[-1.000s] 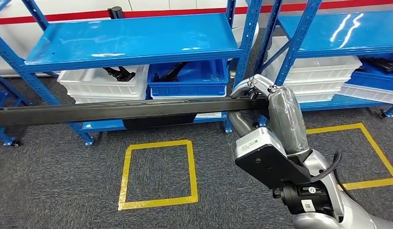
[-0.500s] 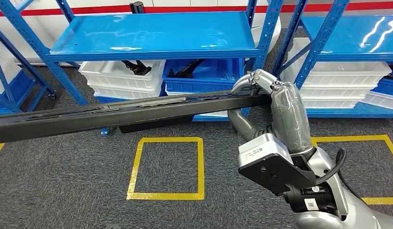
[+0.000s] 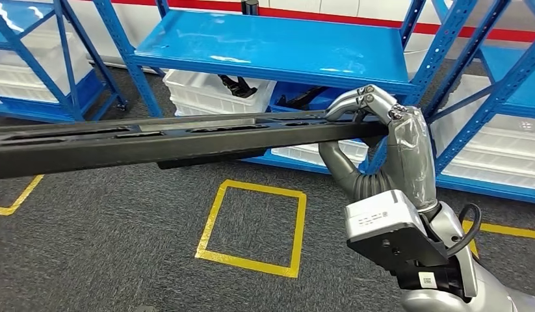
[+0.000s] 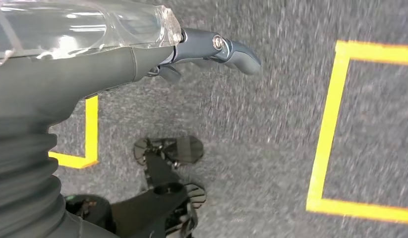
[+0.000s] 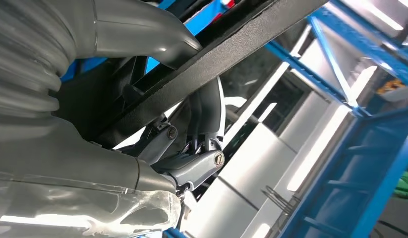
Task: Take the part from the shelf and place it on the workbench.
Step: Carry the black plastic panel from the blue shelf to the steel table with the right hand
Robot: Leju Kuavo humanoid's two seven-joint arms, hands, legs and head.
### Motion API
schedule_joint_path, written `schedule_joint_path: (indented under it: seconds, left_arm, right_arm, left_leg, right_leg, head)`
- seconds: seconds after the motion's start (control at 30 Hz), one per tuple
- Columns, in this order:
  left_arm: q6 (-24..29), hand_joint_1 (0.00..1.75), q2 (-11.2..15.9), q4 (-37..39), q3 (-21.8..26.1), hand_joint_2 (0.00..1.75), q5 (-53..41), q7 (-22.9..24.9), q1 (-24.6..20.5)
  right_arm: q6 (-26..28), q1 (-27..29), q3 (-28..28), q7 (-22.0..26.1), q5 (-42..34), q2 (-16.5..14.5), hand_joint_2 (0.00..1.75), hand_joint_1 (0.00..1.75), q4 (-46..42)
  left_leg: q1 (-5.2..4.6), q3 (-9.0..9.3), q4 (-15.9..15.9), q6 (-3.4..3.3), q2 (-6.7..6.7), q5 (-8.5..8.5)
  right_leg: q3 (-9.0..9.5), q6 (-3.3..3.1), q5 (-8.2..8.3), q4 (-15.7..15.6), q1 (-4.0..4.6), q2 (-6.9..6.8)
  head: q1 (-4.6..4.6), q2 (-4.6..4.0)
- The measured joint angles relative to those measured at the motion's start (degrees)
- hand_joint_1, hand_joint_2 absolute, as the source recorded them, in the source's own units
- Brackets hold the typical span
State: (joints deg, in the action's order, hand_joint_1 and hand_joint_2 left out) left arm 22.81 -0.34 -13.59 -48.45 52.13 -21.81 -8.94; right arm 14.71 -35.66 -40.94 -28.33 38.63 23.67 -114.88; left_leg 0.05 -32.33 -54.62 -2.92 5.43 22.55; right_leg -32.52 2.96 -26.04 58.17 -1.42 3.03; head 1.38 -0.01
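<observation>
Part: a long black bar point(image 3: 154, 140) runs nearly level across the head view, above the floor and in front of the blue shelf point(image 3: 271, 45).
Right hand: the right hand point(image 3: 375, 130) is clamped on the bar's right end, fingers point(image 3: 359, 103) curled over the top edge, thumb beneath.
Left hand: the left hand point(image 4: 142, 54) hangs over the grey carpet point(image 4: 261, 129), holding nothing, fingers partly curled; apart or closed, I cannot tell.
Shelf: white bins point(image 3: 212, 97) sit on the lower level.
Floor: a yellow tape square point(image 3: 251, 224) lies below the bar.
</observation>
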Motion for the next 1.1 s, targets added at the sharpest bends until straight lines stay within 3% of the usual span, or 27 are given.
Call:
schedule_joint_path:
  seconds: [0.07, 0.13, 0.2, 0.27, 0.33, 0.37, 0.4, 0.43, 0.5, 0.57, 0.63, 0.7, 0.77, 0.8, 0.83, 0.87, 0.9, 0.93, 1.0, 1.07, 1.1]
  left_arm:
    - [0.3, 0.00, 0.3, 0.0, 0.3, 1.75, 0.3, -0.3, 0.1]
    - [0.4, 0.00, 0.7, 0.0, 0.5, 1.75, 0.6, -0.5, 0.5]
    - [0.4, 0.00, 1.0, 0.0, 0.8, 1.75, 0.7, -0.5, 0.7]
    - [0.4, 0.00, 1.2, 0.0, 1.0, 1.75, 0.7, -0.5, 0.7]
    - [0.4, 0.00, 1.3, 0.0, 1.2, 1.75, 0.7, -0.6, 0.7]
    - [0.3, 0.00, 1.3, 0.0, 1.2, 1.75, 0.6, -0.6, 0.7]
    - [0.3, 0.00, 1.3, 0.0, 1.2, 1.75, 0.6, -0.6, 0.8]
    - [0.3, 0.00, 1.3, 0.0, 1.2, 1.75, 0.5, -0.6, 0.8]
    - [0.3, 0.00, 1.4, 0.0, 1.2, 1.75, 0.4, -0.6, 0.6]
    - [0.3, 0.00, 1.5, 0.0, 1.2, 1.75, 0.1, -0.6, 0.3]
    - [0.4, 0.00, 1.6, 0.0, 1.2, 1.75, -0.1, -0.6, 0.3]
    - [0.4, 0.00, 1.7, 0.0, 1.2, 1.75, -0.2, -0.6, 0.2]
    - [0.5, 0.00, 1.9, 0.0, 1.2, 1.75, -0.3, -0.6, 0.0]
    - [0.6, 0.00, 1.9, 0.0, 1.2, 1.75, -0.4, -0.5, -0.1]
    - [0.7, 0.00, 2.0, 0.0, 1.2, 1.75, -0.5, -0.4, -0.1]
    - [0.8, 0.00, 2.1, 0.0, 1.2, 1.75, -0.5, -0.2, -0.1]
    - [0.8, 0.00, 2.1, 0.0, 1.2, 1.75, -0.5, -0.1, 0.0]
    - [0.8, 0.00, 2.2, 0.0, 1.2, 1.75, -0.5, 0.0, 0.0]
    - [0.9, 0.00, 2.3, 0.0, 1.2, 1.75, -0.5, 0.0, 0.0]
    - [1.0, 0.00, 2.5, 0.0, 1.2, 1.75, -0.5, 0.0, -0.1]
    - [1.1, 0.00, 2.6, 0.0, 1.3, 1.75, -0.5, 0.0, 0.0]
  right_arm:
    - [0.6, 0.7, 0.4, 0.3, 0.1, 0.0, 1.75, 1.75, 0.0]
    - [0.8, 1.2, 0.8, 0.4, 0.3, 0.1, 1.75, 1.75, -0.1]
    - [0.8, 1.5, 1.2, 0.5, 0.4, 0.1, 1.75, 1.75, -0.1]
    - [0.6, 2.0, 1.5, 0.4, 0.5, 0.2, 1.75, 1.75, -0.2]
    - [0.3, 2.3, 1.8, 0.3, 0.6, 0.3, 1.75, 1.75, -0.3]
    - [0.1, 2.4, 1.9, 0.2, 0.6, 0.3, 1.75, 1.75, -0.3]
    - [0.0, 2.4, 2.1, 0.1, 0.7, 0.4, 1.75, 1.75, -0.3]
    - [-0.1, 2.4, 2.3, 0.1, 0.7, 0.4, 1.75, 1.75, -0.4]
    - [-0.6, 2.4, 2.7, 0.0, 0.9, 0.5, 1.75, 1.75, -0.7]
    - [-1.3, 2.4, 2.9, -0.2, 1.0, 0.7, 1.75, 1.75, -0.9]
    - [-1.8, 2.3, 2.9, -0.4, 1.1, 0.8, 1.75, 1.75, -1.2]
    - [-2.3, 2.3, 3.1, -0.7, 1.2, 1.0, 1.75, 1.75, -1.5]
    - [-2.6, 2.2, 3.3, -0.9, 1.4, 1.3, 1.75, 1.75, -1.7]
    - [-2.8, 2.3, 3.4, -1.0, 1.5, 1.4, 1.75, 1.75, -1.7]
    - [-3.0, 2.3, 3.4, -1.1, 1.5, 1.5, 1.75, 1.75, -1.7]
    - [-3.1, 2.4, 3.4, -1.3, 1.6, 1.6, 1.75, 1.75, -1.7]
    - [-3.2, 2.4, 3.5, -1.4, 1.6, 1.7, 1.75, 1.75, -1.8]
    - [-3.2, 2.4, 3.5, -1.6, 1.7, 1.7, 1.75, 1.75, -1.8]
    - [-3.2, 2.4, 3.7, -1.7, 1.9, 1.9, 1.75, 1.75, -2.0]
    - [-3.2, 2.6, 3.8, -1.8, 2.1, 2.1, 1.75, 1.75, -2.2]
    - [-3.2, 2.6, 3.8, -1.8, 2.2, 2.1, 1.75, 1.75, -2.4]
  left_leg:
    - [0.11, -0.56, -0.1, 0.71, 1.17, -0.18]
    - [0.44, -1.03, -0.1, 1.38, 1.90, -0.29]
    - [0.46, -2.41, -2.7, 2.01, -0.22, 1.29]
    - [0.43, -5.91, -10.1, 2.61, -3.44, 4.91]
    - [0.56, -9.32, -17.1, 2.90, -4.52, 7.31]
    - [0.59, -9.65, -17.8, 2.91, -4.70, 7.07]
    - [0.60, -8.78, -16.1, 2.82, -4.92, 5.87]
    - [0.54, -6.78, -12.3, 2.62, -5.46, 4.04]
    - [0.00, -2.33, -3.8, 1.91, -7.94, 1.06]
    - [-0.61, -0.70, -0.2, 1.23, -9.18, 0.32]
    - [-0.63, -0.75, 0.1, 0.66, -7.95, 0.14]
    - [-0.30, -0.42, 0.6, -0.01, -6.68, -0.26]
    - [-0.07, -0.21, 0.9, -0.46, -5.37, -0.52]
    - [-0.05, -0.21, 0.9, -0.57, -4.67, -0.55]
    - [-0.06, -0.19, 0.8, -0.61, -3.90, -0.55]
    - [-0.06, -0.16, 0.8, -0.62, -3.09, -0.54]
    - [-0.03, -0.09, 0.7, -0.60, -2.27, -0.53]
    - [0.02, 0.00, 0.7, -0.55, -1.44, -0.50]
    - [0.06, -0.10, 0.3, -0.26, 0.16, -0.36]
    - [0.12, -0.69, 0.0, 0.34, 1.56, -0.36]
    - [0.18, -0.99, -0.1, 0.72, 2.18, -0.45]
  right_leg:
    - [0.98, -0.27, 0.30, -2.5, 0.06, 1.32]
    - [0.94, -0.79, 0.51, -2.8, 0.14, 0.23]
    - [1.01, -1.41, 0.71, -3.0, -0.01, -1.09]
    - [1.06, -1.74, 0.70, -3.1, 0.04, -2.55]
    - [1.07, -1.83, 0.62, -3.1, 0.13, -4.04]
    - [1.08, -1.85, 0.57, -3.1, 0.14, -4.74]
    - [1.12, -1.82, 0.52, -3.1, 0.16, -5.42]
    - [1.21, -1.74, 0.45, -3.1, 0.19, -6.05]
    - [1.43, -1.40, 0.21, -3.1, 0.42, -7.17]
    - [1.62, -0.96, -0.01, -3.1, 0.71, -8.14]
    - [1.84, -0.42, -0.24, -3.2, 0.78, -8.95]
    - [1.41, 0.09, -1.72, -1.5, 0.63, -7.44]
    - [-1.38, 0.30, -5.26, 5.0, 0.50, -4.71]
    - [-3.45, 0.34, -7.06, 9.2, 0.50, -4.02]
    - [-5.20, 0.39, -8.10, 12.6, 0.50, -3.74]
    - [-6.14, 0.41, -8.02, 14.2, 0.48, -3.67]
    - [-5.94, 0.39, -6.76, 13.3, 0.45, -3.60]
    - [-4.71, 0.35, -4.68, 10.2, 0.39, -3.31]
    - [-1.22, 0.19, -0.64, 2.0, 0.08, -0.65]
    - [0.51, -0.13, 0.68, -2.4, -0.01, 1.41]
    - [0.60, -0.38, 0.54, -2.7, 0.10, 1.21]
  head:
    - [-0.02, 0.00]
    - [0.00, 0.01]
    - [-0.21, 0.01]
    - [-0.49, 0.01]
    - [-0.58, 0.01]
    - [-0.60, 0.00]
    - [-0.62, 0.00]
    - [-0.62, 0.01]
    - [-0.62, 0.00]
    - [-0.55, 0.00]
    - [-0.49, 0.01]
    - [-0.45, 0.01]
    - [-0.25, 0.01]
    - [-0.16, 0.01]
    - [-0.07, 0.01]
    - [-0.05, 0.01]
    - [-0.04, 0.01]
    - [-0.02, 0.01]
    - [0.03, 0.01]
    - [0.07, 0.01]
    - [0.06, 0.01]
